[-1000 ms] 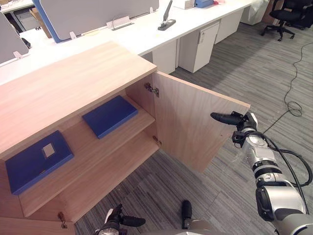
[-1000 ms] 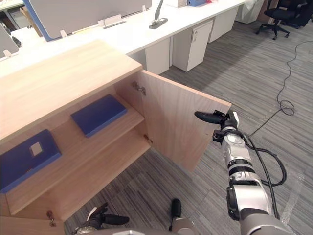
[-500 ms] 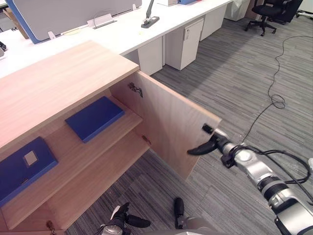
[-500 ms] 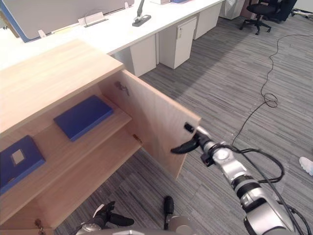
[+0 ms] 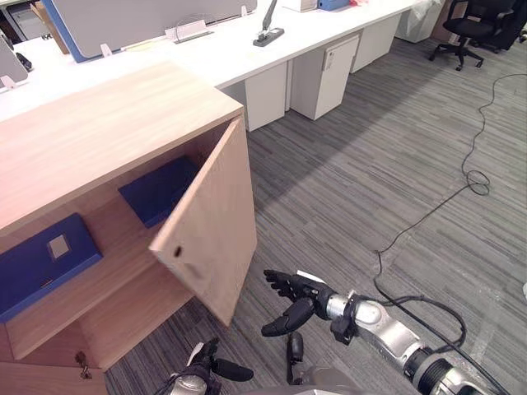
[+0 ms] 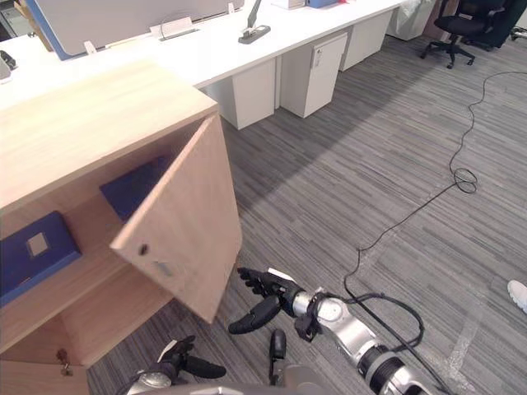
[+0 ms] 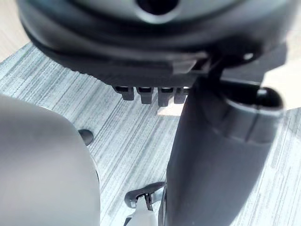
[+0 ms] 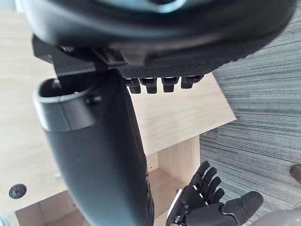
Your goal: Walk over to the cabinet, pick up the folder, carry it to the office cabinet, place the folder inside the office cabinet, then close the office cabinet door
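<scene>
The wooden office cabinet [image 5: 99,132] stands at my left with its door [image 5: 210,239] swung about halfway shut. On the upper shelf lies a blue folder [image 5: 45,263] with a white label. A second blue folder [image 5: 152,191] lies further right, partly hidden behind the door. My right hand [image 5: 295,300] hovers low over the carpet just right of the door's lower edge, open with fingers spread, holding nothing. The right wrist view faces the door's outer face [image 8: 188,113]. My left hand [image 5: 206,374] hangs low by the cabinet's front, open and empty.
A long white desk [image 5: 222,49] with white pedestal units [image 5: 333,62] runs behind the cabinet. A black office chair [image 5: 473,25] stands at the far right. Grey carpet [image 5: 395,164] spreads to the right. A person's white shoe [image 6: 519,292] shows at the right edge.
The door has swung from wide open to about half shut. My right hand has come off the door's outer edge and dropped low and nearer to me. The camera has shifted.
</scene>
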Tool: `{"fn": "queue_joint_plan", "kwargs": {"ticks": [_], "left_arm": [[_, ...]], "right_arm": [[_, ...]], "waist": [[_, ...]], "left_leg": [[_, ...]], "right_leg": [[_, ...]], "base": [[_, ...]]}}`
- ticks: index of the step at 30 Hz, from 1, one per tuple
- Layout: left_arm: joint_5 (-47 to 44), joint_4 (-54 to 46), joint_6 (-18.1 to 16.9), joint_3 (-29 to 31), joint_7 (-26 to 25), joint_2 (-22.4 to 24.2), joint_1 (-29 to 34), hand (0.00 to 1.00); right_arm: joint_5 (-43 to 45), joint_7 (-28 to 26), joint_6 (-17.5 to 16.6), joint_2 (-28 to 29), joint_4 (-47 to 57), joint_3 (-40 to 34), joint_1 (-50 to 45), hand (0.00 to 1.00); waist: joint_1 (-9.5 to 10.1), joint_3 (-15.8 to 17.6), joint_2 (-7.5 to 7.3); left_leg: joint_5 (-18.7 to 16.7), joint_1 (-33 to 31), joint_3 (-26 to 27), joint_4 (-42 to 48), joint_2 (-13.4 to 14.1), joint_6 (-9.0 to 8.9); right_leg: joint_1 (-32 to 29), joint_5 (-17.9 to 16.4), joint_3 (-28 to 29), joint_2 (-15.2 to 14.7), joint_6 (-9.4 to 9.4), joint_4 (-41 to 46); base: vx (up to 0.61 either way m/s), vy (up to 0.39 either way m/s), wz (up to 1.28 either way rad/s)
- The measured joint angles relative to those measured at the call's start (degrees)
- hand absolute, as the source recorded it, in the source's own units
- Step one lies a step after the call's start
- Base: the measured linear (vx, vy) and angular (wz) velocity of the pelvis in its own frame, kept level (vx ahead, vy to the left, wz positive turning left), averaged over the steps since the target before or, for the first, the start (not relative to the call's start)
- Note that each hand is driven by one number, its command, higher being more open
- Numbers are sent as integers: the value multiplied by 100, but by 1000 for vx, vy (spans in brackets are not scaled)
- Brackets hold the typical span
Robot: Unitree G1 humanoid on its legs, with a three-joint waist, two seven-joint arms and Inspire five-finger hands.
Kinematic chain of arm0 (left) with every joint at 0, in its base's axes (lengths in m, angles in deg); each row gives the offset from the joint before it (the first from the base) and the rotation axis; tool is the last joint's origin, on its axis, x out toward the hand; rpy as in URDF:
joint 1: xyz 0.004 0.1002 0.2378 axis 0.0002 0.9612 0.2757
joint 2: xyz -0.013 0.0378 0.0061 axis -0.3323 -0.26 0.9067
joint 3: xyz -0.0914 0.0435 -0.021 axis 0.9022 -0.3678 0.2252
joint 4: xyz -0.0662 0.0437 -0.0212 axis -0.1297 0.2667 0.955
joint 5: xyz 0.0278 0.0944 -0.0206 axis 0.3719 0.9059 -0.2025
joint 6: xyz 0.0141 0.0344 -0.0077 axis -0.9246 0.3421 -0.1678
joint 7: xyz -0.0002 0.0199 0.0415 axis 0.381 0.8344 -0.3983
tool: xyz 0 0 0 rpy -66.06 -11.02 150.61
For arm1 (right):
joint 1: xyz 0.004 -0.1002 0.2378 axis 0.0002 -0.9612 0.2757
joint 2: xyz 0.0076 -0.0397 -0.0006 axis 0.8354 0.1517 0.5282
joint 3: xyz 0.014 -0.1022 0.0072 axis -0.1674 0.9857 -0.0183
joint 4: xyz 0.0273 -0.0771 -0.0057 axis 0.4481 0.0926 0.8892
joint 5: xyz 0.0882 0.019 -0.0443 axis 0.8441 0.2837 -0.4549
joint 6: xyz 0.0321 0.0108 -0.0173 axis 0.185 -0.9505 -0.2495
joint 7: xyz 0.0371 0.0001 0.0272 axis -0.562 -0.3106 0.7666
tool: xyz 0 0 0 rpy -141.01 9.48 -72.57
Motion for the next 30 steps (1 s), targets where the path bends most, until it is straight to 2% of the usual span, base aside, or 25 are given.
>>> {"fn": "queue_joint_plan", "kwargs": {"ticks": [2, 4, 5, 6, 7, 9, 10, 11, 12, 14, 18, 22, 26, 28, 30], "left_arm": [[-8, 0, -35, -1, 0, 117, -1, 100], [-11, -14, -116, -11, 11, 270, -2, 100], [-12, -12, -138, -11, 10, 308, -9, 100], [-13, -13, -148, -12, 8, 313, -7, 100], [-16, -8, -173, -8, -22, 305, 12, 100], [-23, -10, -186, 1, -59, 231, 93, 100], [-113, -7, -182, 73, -83, 171, 99, 100], [-142, -8, -179, 183, -94, 184, 96, 100], [-158, -7, -170, 265, -93, 199, 107, 100], [-270, -5, -87, 712, -93, 284, 120, 100], [-337, -21, -53, 1365, -130, 385, 263, 100], [-718, -140, 29, 2184, -253, 454, 379, 100], [-985, -396, 57, 2660, -434, 584, 476, 100], [-1049, -632, 56, 2761, -485, 640, 572, 100], [-1149, -821, 64, 2781, -506, 679, 610, 100]], "right_arm": [[-2, 11, 20, 28, -197, -121, -106, 100], [-6, 30, 34, 29, -427, -386, -244, 100], [-6, 33, 34, 73, -578, -648, -365, 100], [-9, 39, 32, 137, -668, -801, -431, 100], [-11, 64, 30, 302, -921, -1093, -519, 100], [-39, 169, 15, 599, -1402, -1541, -634, 100], [-135, 260, 14, 777, -1782, -1869, -627, 100], [-342, 410, 18, 879, -2152, -2261, -606, 100], [-490, 507, 24, 919, -2318, -2471, -610, 100], [-1091, 938, 69, 1057, -2900, -3074, -662, 100], [-1531, 1438, 114, 1411, -3431, -3888, -1015, 100], [-1585, 1880, 206, 1863, -3682, -4734, -1388, 100], [-1579, 2198, 179, 2192, -3768, -5484, -1672, 100], [-1571, 2269, 154, 2342, -3774, -5838, -1759, 100], [-1586, 2304, 158, 2426, -3772, -6073, -1792, 100]], "waist": [[-15, 22, 69], [-32, 58, 174], [-59, 62, 183], [-64, 59, 179], [-55, 42, 172], [-81, -52, 84], [-68, -111, -9], [-66, -90, 84], [-65, -92, 128], [62, -81, 117], [119, -273, 89], [158, -402, -38], [263, -382, -137], [275, -367, -216], [278, -285, -240]], "left_leg": [[33, -19, -169, -1, -91, 46], [109, -21, -478, -5, -248, 111], [153, -29, -729, -10, -388, 142], [172, -27, -850, -19, -458, 166], [223, -50, -1125, -34, -583, 239], [312, -220, -1614, -15, -796, 268], [374, -393, -1933, 4, -915, 252], [428, -562, -2272, 42, -933, 211], [461, -618, -2435, 30, -962, 191], [582, -504, -2815, -137, -983, 118], [598, -440, -2941, -107, -877, 56], [591, -676, -2962, 233, -782, -51], [534, -928, -2997, 774, -713, -126], [530, -1122, -2975, 1027, -719, -120], [441, -1406, -2395, 1330, -636, 139]], "right_leg": [[-27, -66, -129, -146, -48, 197], [-201, -460, -357, -478, 51, 944], [-327, -768, -508, -737, 149, 1514], [-400, -892, -480, -871, 158, 1822], [-617, -1138, 140, -1005, 195, 2410], [-711, -1636, 1565, -925, 483, 2791], [-711, -1956, 2245, -787, 824, 2806], [-672, -2174, 2645, -536, 810, 2903], [-655, -2287, 2794, -445, 805, 2986], [-597, -2578, 2565, -533, 771, 3372], [-287, -2790, 2024, -596, 685, 3360], [88, -2807, 1365, -639, 628, 3067], [697, -2723, 586, -647, 513, 2608], [916, -2708, 146, -654, 480, 2465], [1074, -2757, -376, -718, 397, 2413]], "base": [[37, 102, 46], [-12, 186, 81], [-19, 179, 92], [-13, 109, 111], [-4, 28, 102], [5, -39, 135], [29, -151, 167], [30, -135, 152], [45, -151, 139], [57, -194, 100], [33, -142, 65], [55, -80, 72], [63, -54, 94], [24, -41, 119], [-23, -27, 126]]}}
